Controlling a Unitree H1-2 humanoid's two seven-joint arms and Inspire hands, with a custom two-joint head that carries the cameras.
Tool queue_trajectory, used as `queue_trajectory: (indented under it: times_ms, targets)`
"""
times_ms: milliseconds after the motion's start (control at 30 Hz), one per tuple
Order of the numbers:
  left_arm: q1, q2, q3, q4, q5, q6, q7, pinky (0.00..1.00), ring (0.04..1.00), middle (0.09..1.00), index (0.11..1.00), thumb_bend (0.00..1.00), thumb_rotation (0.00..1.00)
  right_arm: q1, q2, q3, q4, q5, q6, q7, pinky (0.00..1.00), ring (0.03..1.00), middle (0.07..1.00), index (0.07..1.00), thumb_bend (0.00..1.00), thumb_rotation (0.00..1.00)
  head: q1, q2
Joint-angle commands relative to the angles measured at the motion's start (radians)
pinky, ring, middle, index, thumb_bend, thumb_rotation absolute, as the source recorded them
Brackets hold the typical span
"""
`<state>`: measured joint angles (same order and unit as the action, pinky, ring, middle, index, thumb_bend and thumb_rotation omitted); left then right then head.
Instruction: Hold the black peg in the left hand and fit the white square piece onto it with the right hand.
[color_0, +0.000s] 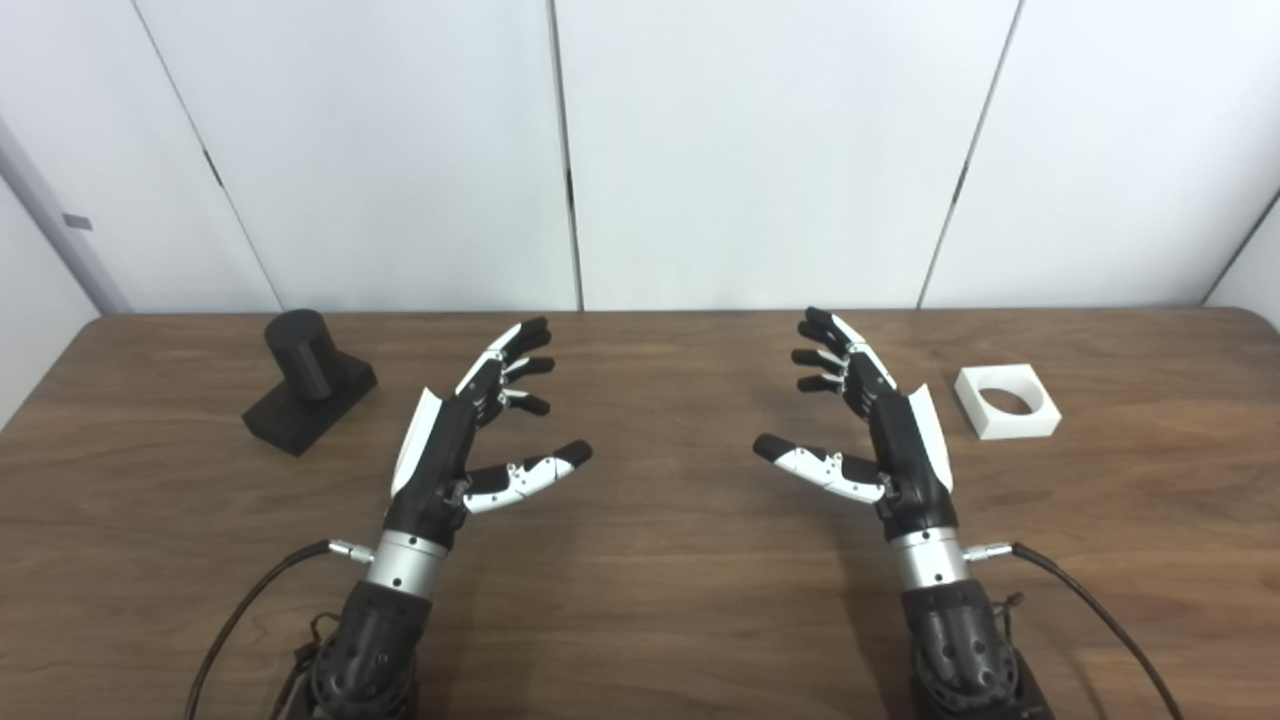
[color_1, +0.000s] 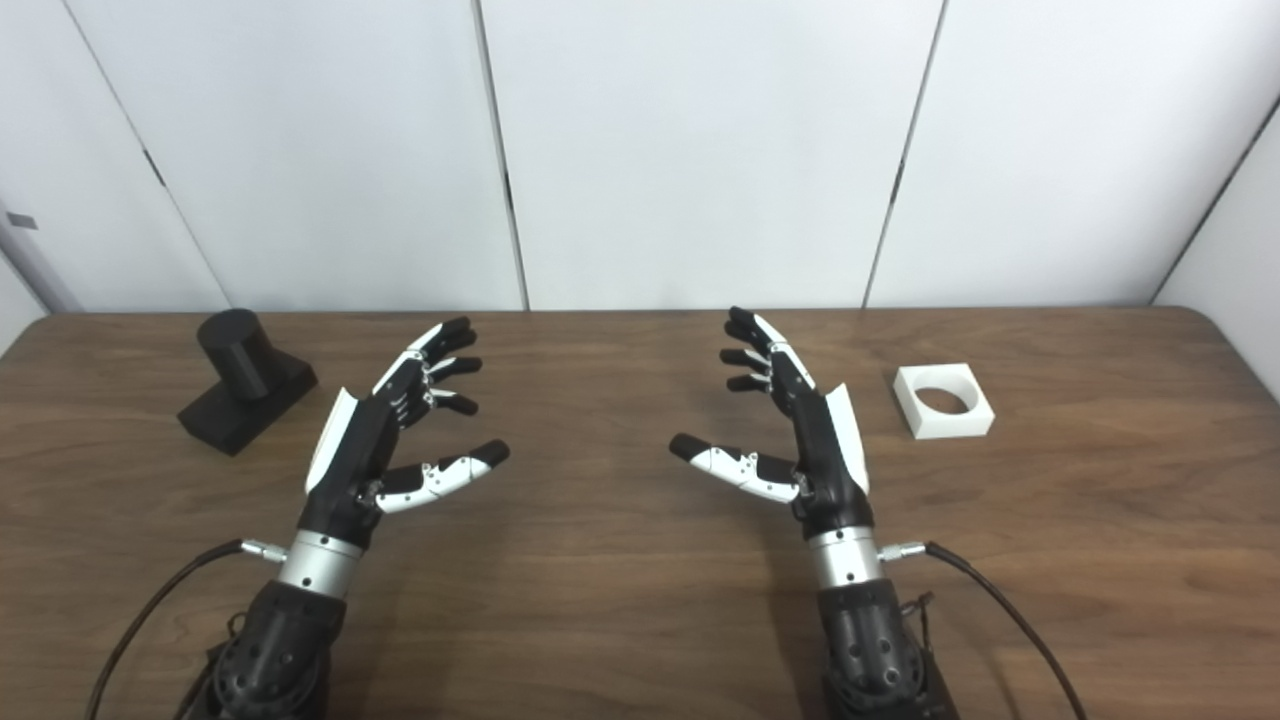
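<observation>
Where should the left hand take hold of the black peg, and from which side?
Probably the square base of the black peg, approached from its right, where the open left hand is. That leaves the upright cylinder free to receive the white square piece.

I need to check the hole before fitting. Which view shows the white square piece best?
The right eye view: the white square piece sits farther from the picture's edge, round hole open. The left eye view shows it equally whole, nearer the edge.
</observation>
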<state>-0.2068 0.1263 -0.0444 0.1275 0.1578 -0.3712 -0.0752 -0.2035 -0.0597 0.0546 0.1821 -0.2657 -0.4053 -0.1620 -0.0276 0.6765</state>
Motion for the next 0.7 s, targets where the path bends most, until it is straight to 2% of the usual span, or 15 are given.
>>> queue_trajectory:
  times_ms: [0, 233, 667]
  targets:
    - [-0.026, -0.004, 0.003, -0.017, 0.013, -0.054, 0.028, 0.64, 0.798, 0.861, 0.869, 0.67, 0.12, -0.014, -0.001, -0.004, -0.015, -0.013, -0.047, -0.015, 0.66, 0.774, 0.847, 0.864, 0.72, 0.41, -0.001, 0.000]
    - [-0.023, -0.007, 0.004, -0.008, 0.023, -0.070, 0.049, 0.63, 0.774, 0.820, 0.827, 0.66, 0.06, -0.006, -0.008, -0.004, -0.028, -0.012, -0.028, -0.002, 0.67, 0.788, 0.864, 0.873, 0.72, 0.40, 0.003, 0.004]
    - [-0.024, -0.006, 0.002, -0.014, 0.035, -0.068, 0.058, 0.61, 0.761, 0.800, 0.818, 0.67, 0.05, -0.003, -0.010, -0.004, -0.025, -0.031, -0.022, -0.005, 0.67, 0.783, 0.868, 0.873, 0.72, 0.38, 0.003, 0.002]
